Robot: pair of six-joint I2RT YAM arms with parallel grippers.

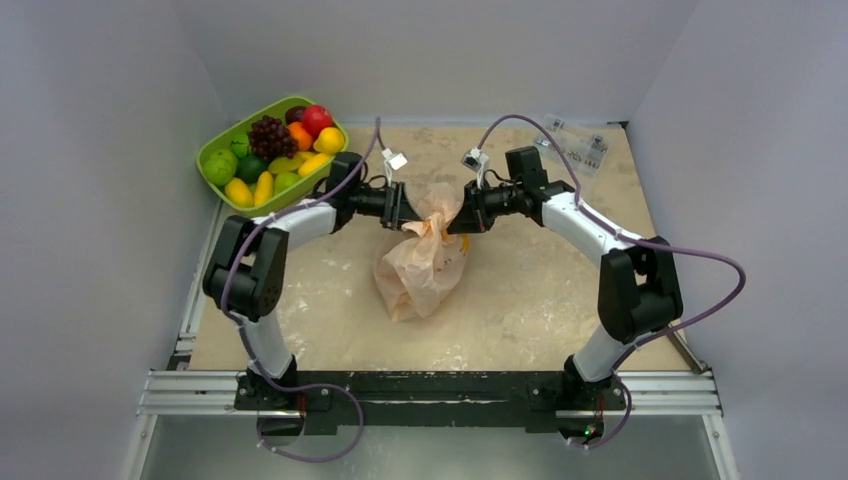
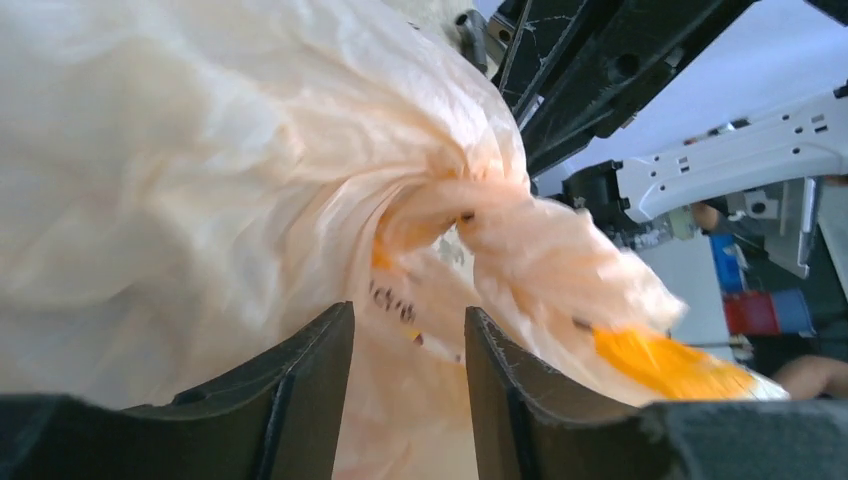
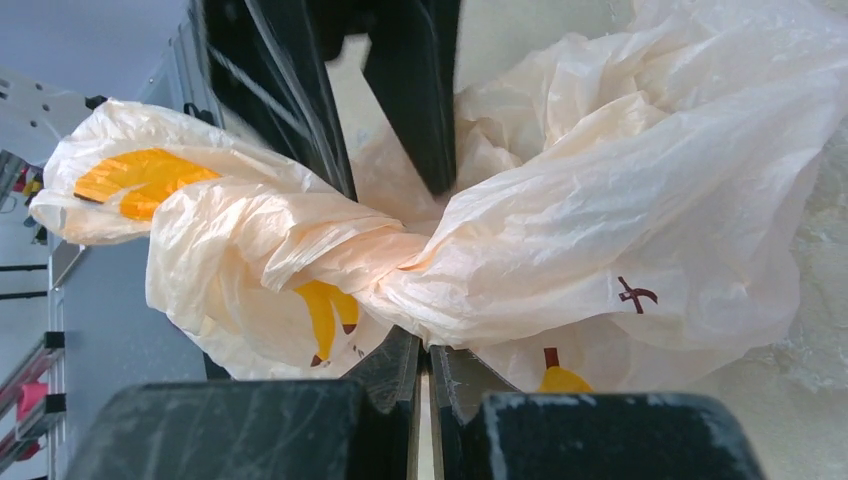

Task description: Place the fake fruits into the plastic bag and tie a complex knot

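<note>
The peach plastic bag (image 1: 422,268) lies bulging mid-table, its top gathered upward. In the right wrist view its handles are twisted into a bunched knot (image 3: 395,262), which also shows in the left wrist view (image 2: 440,215). My right gripper (image 3: 423,338) is shut on bag film just under that twist and sits at the bag's top right in the top view (image 1: 456,221). My left gripper (image 2: 408,312) is open, jaws apart with bag film between them, at the bag's top left (image 1: 405,214). The fake fruits (image 1: 272,148) sit in the tray. The bag's contents are hidden.
The lime-green tray (image 1: 232,130) stands at the back left beside the left arm's elbow. Small clear packets (image 1: 578,146) lie at the back right. Grey walls close in on three sides, and a metal rail (image 1: 430,392) runs along the near edge.
</note>
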